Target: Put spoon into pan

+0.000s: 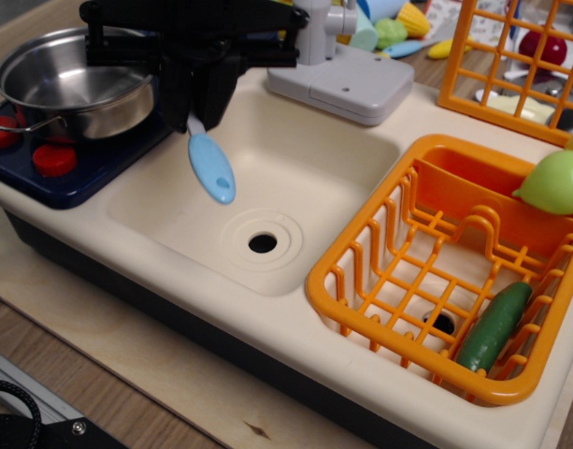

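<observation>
Spoon (209, 166): held handle-down by the black gripper (196, 120), above the sink's (305, 168) left edge. Pan (71, 79): seated on blue stove (80, 168), table's far-left corner. Orange rack (436, 271), cucumber (493, 326) inside: near-right corner.

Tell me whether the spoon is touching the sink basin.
Apart. The single camera view shows the spoon hanging from the gripper, its blue handle end in the air above the sink floor.

I see the spoon (209, 166) hanging blue-handle-down from my gripper (196, 110); the shiny steel pan (73, 82) sits upright just left of it.
</observation>
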You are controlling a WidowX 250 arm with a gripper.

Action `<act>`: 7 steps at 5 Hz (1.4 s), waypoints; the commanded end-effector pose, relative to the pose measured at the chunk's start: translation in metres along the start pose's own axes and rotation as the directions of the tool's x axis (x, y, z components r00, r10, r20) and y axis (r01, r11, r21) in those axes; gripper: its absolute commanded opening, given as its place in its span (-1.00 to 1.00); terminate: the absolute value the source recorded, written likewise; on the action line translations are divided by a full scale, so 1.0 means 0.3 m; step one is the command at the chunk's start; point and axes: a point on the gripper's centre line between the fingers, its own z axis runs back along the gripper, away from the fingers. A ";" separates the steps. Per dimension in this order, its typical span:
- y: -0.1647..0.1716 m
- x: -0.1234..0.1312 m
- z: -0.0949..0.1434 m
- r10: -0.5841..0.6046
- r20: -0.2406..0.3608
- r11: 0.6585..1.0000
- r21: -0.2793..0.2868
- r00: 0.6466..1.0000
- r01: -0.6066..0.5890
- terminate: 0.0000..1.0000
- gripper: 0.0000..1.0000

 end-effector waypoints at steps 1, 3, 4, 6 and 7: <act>0.059 0.045 0.051 -0.018 0.068 1.000 -0.010 0.997 0.019 -1.00 -1.00; 0.169 0.172 -0.008 -0.141 0.144 0.989 -0.030 0.979 0.147 -1.00 -1.00; 0.221 0.240 -0.039 -0.202 0.143 0.975 -0.059 0.969 0.212 -1.00 -1.00; 0.247 0.273 -0.078 -0.264 0.161 0.947 -0.144 0.951 0.288 -1.00 1.00; 0.247 0.273 -0.078 -0.264 0.161 0.947 -0.144 0.951 0.288 -1.00 1.00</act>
